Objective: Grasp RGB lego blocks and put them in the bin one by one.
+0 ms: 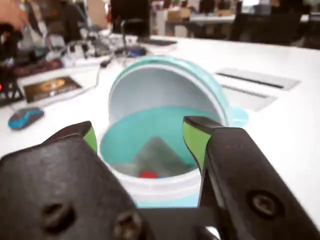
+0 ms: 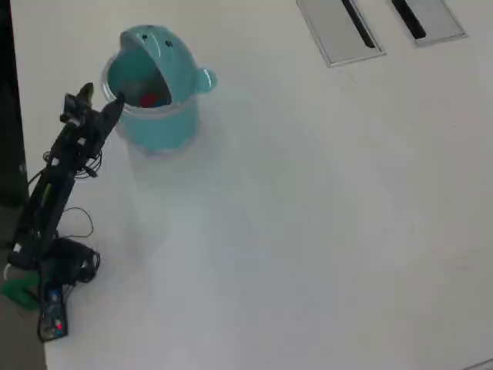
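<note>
While the white table (image 2: 323, 231) fills both views, the bin (image 2: 158, 85) stands directly ahead of the hand (image 1: 142, 135): a teal round tub with a pale translucent rim, a side knob and a whale-like domed lid bearing two small eye dots, tipped back so the mouth faces the hand. Inside, beyond the fingertips, lies a red block (image 1: 148, 174) against a greyish shape. Both green-padded jaws are part open, gripping nothing.
</note>
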Motion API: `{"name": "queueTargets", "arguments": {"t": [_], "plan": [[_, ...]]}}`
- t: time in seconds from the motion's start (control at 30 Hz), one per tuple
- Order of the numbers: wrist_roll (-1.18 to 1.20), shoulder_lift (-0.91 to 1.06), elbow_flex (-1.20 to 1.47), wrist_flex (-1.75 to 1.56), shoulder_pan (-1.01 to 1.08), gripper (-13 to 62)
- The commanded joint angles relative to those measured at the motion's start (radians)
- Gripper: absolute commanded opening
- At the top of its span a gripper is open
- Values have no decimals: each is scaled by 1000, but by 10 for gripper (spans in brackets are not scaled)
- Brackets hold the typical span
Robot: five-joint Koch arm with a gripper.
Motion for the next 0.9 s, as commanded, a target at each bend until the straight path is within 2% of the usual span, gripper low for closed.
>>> {"name": "queueTargets", "arguments": {"t": [0.0, 0.3, 0.87], "plan": [[55, 74, -11, -98, 26, 324], [305, 198, 149, -241, 179, 324], [761, 295, 245, -322, 370, 324]]}}
